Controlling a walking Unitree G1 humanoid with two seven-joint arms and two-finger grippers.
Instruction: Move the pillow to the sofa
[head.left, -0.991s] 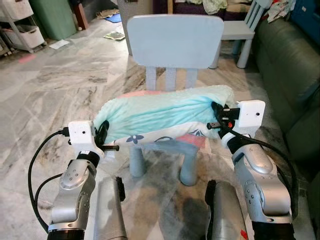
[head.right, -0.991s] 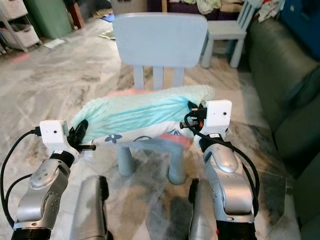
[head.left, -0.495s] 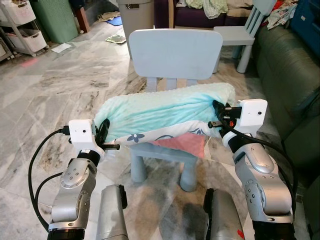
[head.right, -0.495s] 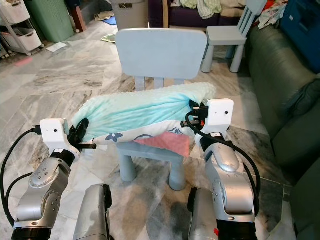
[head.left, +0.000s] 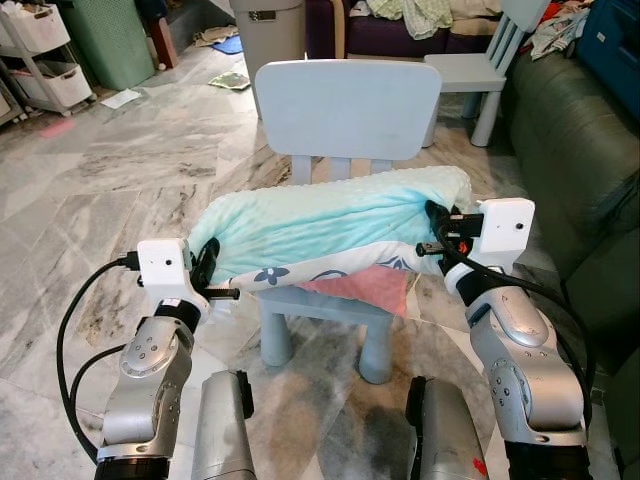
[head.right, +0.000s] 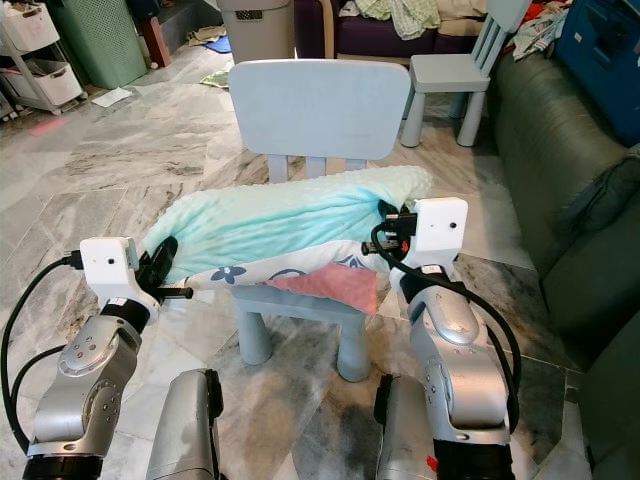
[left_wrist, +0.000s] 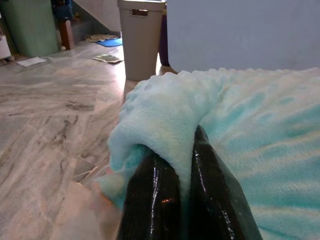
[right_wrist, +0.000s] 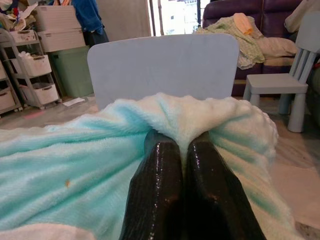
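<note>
Marble floor (head.left: 120, 190), blue chair (head.left: 345, 110), both tools pinching pillow (head.left: 320, 225)

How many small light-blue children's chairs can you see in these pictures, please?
2: the near chair, directly under the pillow both grippers pinch, and the far chair beside the sofa. Others may be hidden.

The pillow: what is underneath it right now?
The pillow, pinched at each end by the left tool and right tool, hangs over the small blue chair's seat. A pink corner shows below it. The seat top is mostly covered, so contact cannot be judged.
</note>
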